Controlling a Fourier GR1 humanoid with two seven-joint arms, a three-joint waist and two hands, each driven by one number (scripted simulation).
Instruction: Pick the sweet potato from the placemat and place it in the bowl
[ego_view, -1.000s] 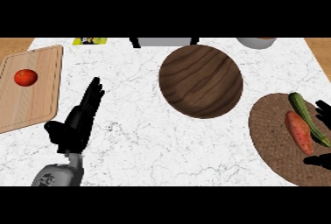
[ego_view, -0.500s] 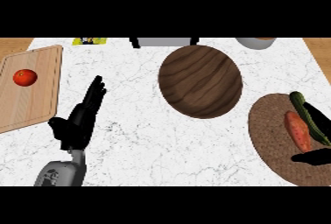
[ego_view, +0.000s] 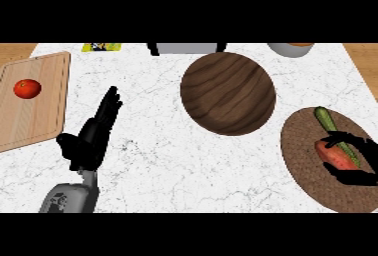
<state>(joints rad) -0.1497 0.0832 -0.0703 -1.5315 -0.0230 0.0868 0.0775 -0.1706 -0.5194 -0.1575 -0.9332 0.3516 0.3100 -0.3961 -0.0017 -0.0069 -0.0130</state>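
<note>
White marble surface (ego_view: 170, 155) fills the view, wood showing at the far corners. Nearest to us, on the left, the left hand (ego_view: 92, 135) rests with fingers straight and relaxed, holding nothing, well away from the action. Over on the right, the round woven placemat (ego_view: 314, 175) sits at the edge, and on it lies the sweet potato (ego_view: 334, 152), orange and tapered, right beside a green cucumber (ego_view: 331, 122). The right hand (ego_view: 353, 157) is on it now, fingers curling over the top and the thumb tucked underneath, pinching around the sweet potato, which looks to be still lying on the mat.

Grasp is the step in hand, by my read. To do it well, the fingers want to close on the sweet potato alone and leave the cucumber behind, since the two lie touching or nearly so. Then a clean lift straight up before swinging left.

Further out, the dark wooden bowl (ego_view: 229, 92) waits just beyond the mat, with nothing between the two, so the carry is short. Far left, a wooden cutting board (ego_view: 37, 115) carries a tomato (ego_view: 27, 88), out of the way. Along the back edge sit a grey appliance (ego_view: 188, 48), a pale cup (ego_view: 291, 49) and a yellow packet (ego_view: 102, 47), none in the path.
</note>
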